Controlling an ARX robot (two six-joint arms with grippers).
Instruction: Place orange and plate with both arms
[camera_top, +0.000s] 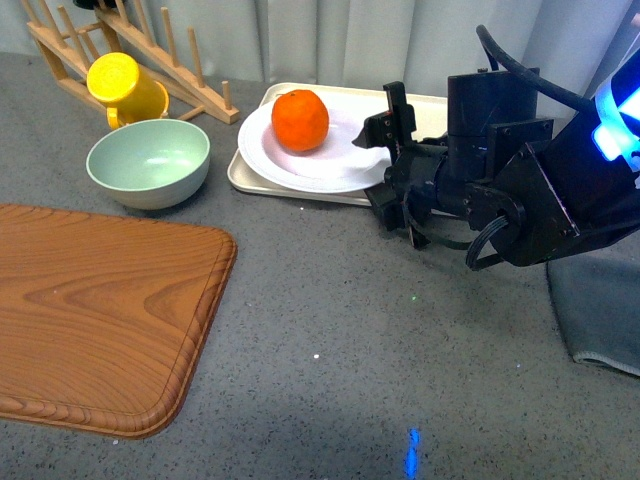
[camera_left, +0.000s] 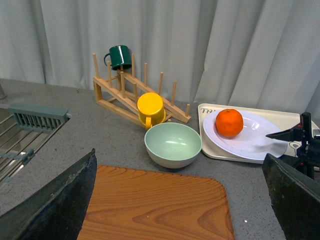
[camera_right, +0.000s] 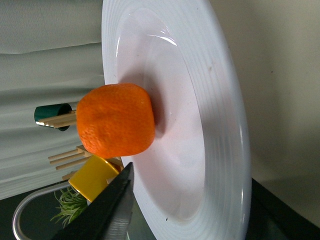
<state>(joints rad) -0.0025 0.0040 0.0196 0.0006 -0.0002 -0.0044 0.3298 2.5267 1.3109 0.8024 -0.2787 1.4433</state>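
The right gripper (camera_top: 385, 140), half open at upper right, straddles the plate's (camera_top: 330, 170) rim; it should close gently so the orange (camera_top: 300, 120) stays put.

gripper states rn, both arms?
Left gripper: open, holding nothing.
Right gripper: jaws straddle the plate rim; not clamped.
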